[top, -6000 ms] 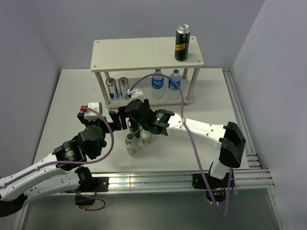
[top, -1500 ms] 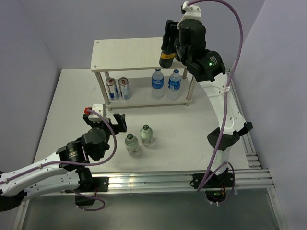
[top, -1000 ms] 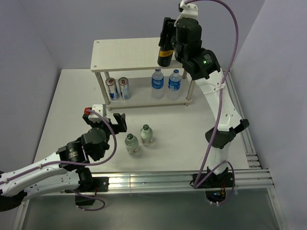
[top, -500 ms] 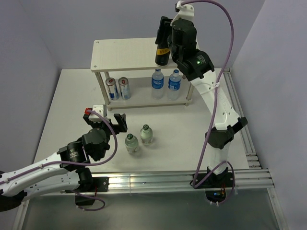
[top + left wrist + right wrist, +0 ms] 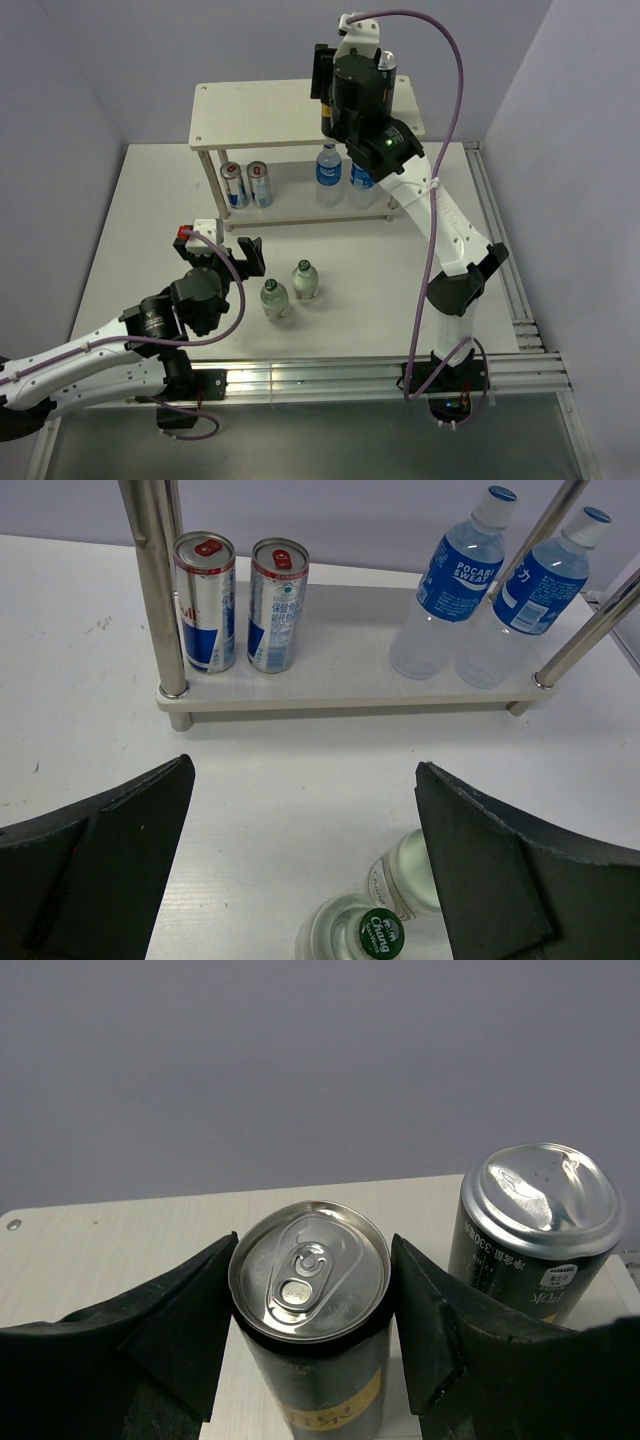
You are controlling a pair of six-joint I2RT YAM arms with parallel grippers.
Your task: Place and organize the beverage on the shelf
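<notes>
Lilac-grey walls frame a white bench (image 5: 150, 200) carrying the two-tier beige wood-grain shelf on thin silver metal legs (image 5: 250, 110). The right tool (image 5: 310, 1380) is clamped on a black, yellow-labelled drink can (image 5: 310, 1270) over the shelf's top board, beside a matching black can (image 5: 540, 1230), apparently to line up the pair. The left tool (image 5: 305, 850), jaws wide apart, hovers in front of the shelf above two clear glass bottles (image 5: 380, 932), probably next.
</notes>
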